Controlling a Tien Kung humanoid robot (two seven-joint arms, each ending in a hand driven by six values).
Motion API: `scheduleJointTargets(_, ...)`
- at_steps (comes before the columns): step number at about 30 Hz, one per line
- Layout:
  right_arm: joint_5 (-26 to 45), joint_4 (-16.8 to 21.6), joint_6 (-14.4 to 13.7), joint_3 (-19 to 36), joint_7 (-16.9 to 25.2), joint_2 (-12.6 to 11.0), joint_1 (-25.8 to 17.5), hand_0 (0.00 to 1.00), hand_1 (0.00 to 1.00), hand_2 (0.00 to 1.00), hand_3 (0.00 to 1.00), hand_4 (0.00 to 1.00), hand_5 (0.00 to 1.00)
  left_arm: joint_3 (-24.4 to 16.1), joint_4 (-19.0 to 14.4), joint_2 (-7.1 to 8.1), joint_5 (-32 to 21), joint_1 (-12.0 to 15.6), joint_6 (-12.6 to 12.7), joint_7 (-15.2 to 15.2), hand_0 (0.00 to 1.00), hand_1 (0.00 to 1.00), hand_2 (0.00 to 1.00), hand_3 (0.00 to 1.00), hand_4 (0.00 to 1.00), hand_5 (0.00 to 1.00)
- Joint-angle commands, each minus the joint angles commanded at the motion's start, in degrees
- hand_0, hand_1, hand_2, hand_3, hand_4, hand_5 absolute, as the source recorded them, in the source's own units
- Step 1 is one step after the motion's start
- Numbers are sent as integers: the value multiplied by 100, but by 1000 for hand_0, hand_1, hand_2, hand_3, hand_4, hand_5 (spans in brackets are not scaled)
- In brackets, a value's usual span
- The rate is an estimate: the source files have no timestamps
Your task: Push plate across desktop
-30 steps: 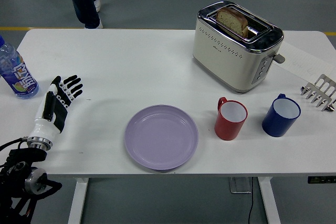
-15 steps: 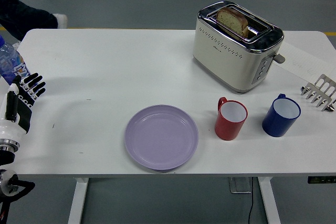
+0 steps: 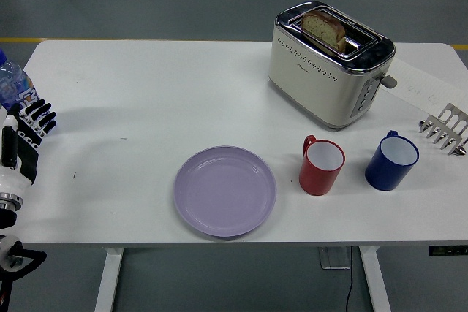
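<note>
Left robot hand (image 3: 23,137) sits at the far left edge of the view, over the left end of the white surface (image 3: 168,85), fingers extended and slightly spread, holding nothing. Just behind its fingertips stands a plastic drink bottle (image 3: 13,85), partly cut off by the frame edge; whether the two touch cannot be told. Right robot hand is not in view.

Lavender plate (image 3: 224,190) lies flat near the front edge of the surface, about mid-width, well apart from the left robot hand, and empty. To its right, near but not touching, is a red mug (image 3: 321,166), then a blue mug (image 3: 392,160). Behind the mugs is a cream toaster (image 3: 329,63) with a bread slice (image 3: 323,28) in one slot. A metal rack (image 3: 444,129) sits at the far right.

Judgement: push not yet begun; left hand drawn back from the plate, at rest. To do it well, bring the hand low to the plate's left rim and contact it with flat fingers or palm edge, kept vertical. Push slowly through the plate's centre line to avoid spin. A straight rightward push would hit the red mug, so angle away from the front edge, toward open surface. Clear the bottle on departure.
</note>
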Motion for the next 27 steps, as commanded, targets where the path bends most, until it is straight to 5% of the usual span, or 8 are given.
scheduleJointTargets(16, 2, -5, -3, 8, 9, 0, 9, 569, 475, 621, 630, 410, 587, -83, -6, -6, 44, 6, -38, 68, 802, 771, 764, 703, 578, 998)
scheduleJointTargets(27, 22, 0, -19, 13, 9, 0, -16, 568, 476, 621, 630, 409, 587, -178, -46, 43, 237, 46, -371, 523, 800, 771, 762, 705, 580, 998)
